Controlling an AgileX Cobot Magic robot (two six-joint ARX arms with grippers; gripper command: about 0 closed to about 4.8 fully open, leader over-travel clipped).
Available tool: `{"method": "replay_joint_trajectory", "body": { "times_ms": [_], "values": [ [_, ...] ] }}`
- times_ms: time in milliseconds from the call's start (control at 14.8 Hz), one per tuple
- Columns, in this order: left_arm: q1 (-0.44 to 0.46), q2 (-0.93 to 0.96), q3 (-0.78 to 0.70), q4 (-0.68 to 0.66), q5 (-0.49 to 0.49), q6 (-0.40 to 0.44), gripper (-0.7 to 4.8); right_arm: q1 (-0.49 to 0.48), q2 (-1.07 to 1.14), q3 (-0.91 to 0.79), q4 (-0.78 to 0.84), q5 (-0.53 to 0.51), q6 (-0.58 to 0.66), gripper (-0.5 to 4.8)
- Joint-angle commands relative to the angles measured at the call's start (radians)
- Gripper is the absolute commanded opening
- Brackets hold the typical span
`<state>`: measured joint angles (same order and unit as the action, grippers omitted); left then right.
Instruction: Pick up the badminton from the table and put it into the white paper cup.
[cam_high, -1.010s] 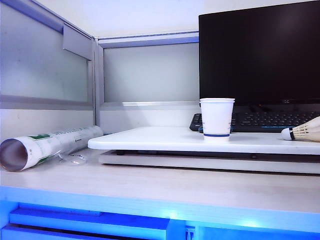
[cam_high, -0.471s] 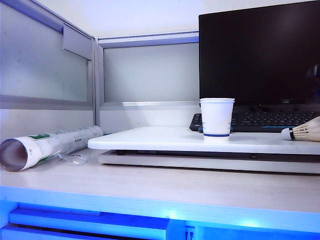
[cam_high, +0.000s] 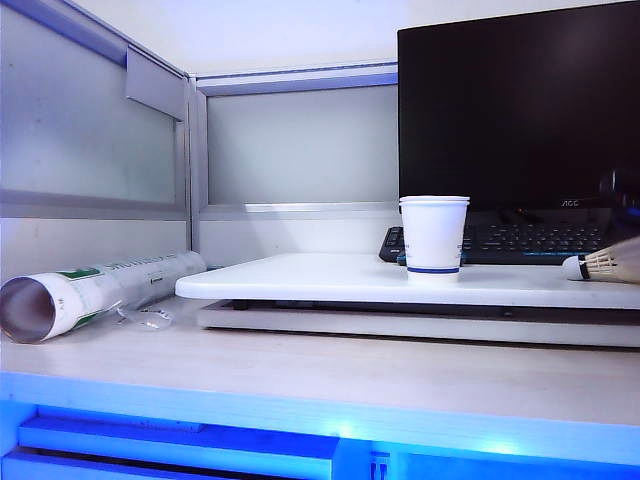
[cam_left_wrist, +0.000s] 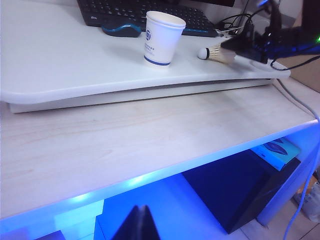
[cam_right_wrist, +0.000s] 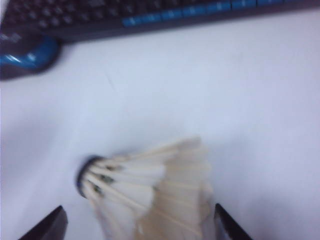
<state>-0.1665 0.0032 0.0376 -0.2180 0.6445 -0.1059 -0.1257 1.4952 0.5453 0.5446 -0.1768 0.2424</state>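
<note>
Right wrist view: right pincer (cam_right_wrist: 140, 227) spread wide, straddling the badminton (cam_right_wrist: 150, 192) lying on the white tabletop (cam_right_wrist: 260, 100). Reaching step; next it should lower and close. White paper cup (cam_left_wrist: 162, 37) stands nearby. Left pincer (cam_left_wrist: 136, 227) is parked below, apparently together.

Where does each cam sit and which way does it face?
Exterior view: low at the desk's front edge, facing the raised white rounded board, small white paper cup and black monitor; no arm clearly visible.
Left wrist view: high off the desk front, looking down across it; left gripper dark tip only.
Right wrist view: close above the white-feathered shuttlecock, which lies between the right gripper open jaws.
Shared: all show the shuttlecock.
</note>
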Motion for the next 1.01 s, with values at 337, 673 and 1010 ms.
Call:
{"method": "replay_joint_trajectory", "body": {
  "times_ms": [337,673,1010],
  "values": [
    [0.001,0.000,-0.002,-0.021,-0.005,0.001,-0.05,0.002,0.058,0.006,0.109,-0.001,0.005,1.94],
    [0.001,0.000,-0.002,-0.021,-0.005,0.001,-0.05,0.002,0.058,0.010,0.119,0.000,0.005,1.22],
    [0.001,0.000,-0.002,-0.021,-0.005,0.001,-0.05,0.002,0.058,0.010,0.120,0.001,0.004,0.89]
  ]
}}
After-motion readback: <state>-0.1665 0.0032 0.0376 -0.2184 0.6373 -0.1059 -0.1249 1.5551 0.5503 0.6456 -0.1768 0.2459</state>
